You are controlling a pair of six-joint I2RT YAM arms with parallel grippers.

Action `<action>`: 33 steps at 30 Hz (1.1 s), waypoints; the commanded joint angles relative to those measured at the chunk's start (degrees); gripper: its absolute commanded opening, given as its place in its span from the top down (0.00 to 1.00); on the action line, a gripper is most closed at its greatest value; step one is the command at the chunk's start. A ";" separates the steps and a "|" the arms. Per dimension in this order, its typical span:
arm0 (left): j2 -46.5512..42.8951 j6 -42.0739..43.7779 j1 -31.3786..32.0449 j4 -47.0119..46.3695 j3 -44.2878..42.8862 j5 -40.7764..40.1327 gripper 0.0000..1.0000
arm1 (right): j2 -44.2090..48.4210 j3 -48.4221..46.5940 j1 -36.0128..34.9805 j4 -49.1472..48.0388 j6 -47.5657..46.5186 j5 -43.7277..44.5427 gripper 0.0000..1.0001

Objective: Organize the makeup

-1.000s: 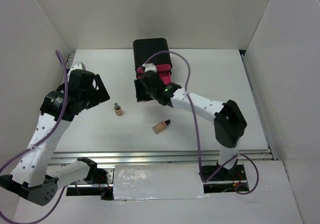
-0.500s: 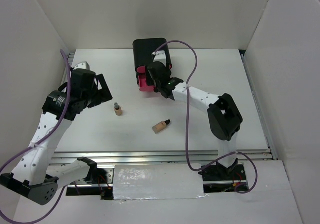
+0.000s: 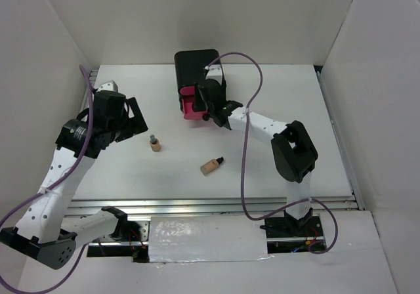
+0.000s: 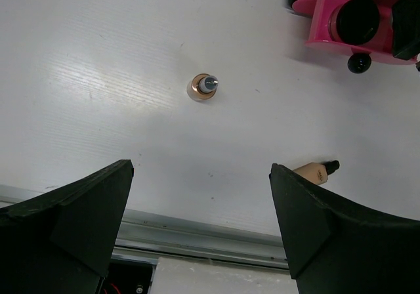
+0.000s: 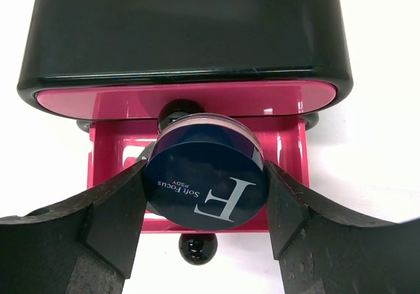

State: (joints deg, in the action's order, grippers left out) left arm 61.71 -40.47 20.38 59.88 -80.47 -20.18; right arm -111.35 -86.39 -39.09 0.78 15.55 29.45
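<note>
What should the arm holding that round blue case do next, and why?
Probably lower it a little and then open the fingers. The right gripper has the dark-blue compact clamped on both sides, right over the open pink drawer, so releasing it there should land it inside.

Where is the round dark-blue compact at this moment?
In the right wrist view, the round dark-blue compact is gripped in the right gripper, over the open pink drawer of the black box.

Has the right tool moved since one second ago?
Yes. The right tool, holding the dark-blue compact, moved toward the black box and is now over its open pink drawer.
</note>
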 commanded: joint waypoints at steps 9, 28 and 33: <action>-1.51 1.36 -0.25 -1.34 0.84 -0.03 0.01 | 2.80 8.60 1.12 -4.73 2.99 0.08 0.53; -1.86 1.27 -0.25 -2.22 2.15 1.64 0.01 | 6.84 4.22 1.21 -0.78 4.92 0.51 0.00; -2.21 1.09 -0.25 -2.92 3.21 1.99 0.01 | 13.60 3.94 3.05 7.91 17.53 -1.14 0.00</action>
State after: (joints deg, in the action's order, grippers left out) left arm 61.10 -40.45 20.38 58.98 -78.17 -18.90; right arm -105.16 -80.05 -37.54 4.32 23.92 28.01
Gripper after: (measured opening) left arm 0.994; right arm 0.998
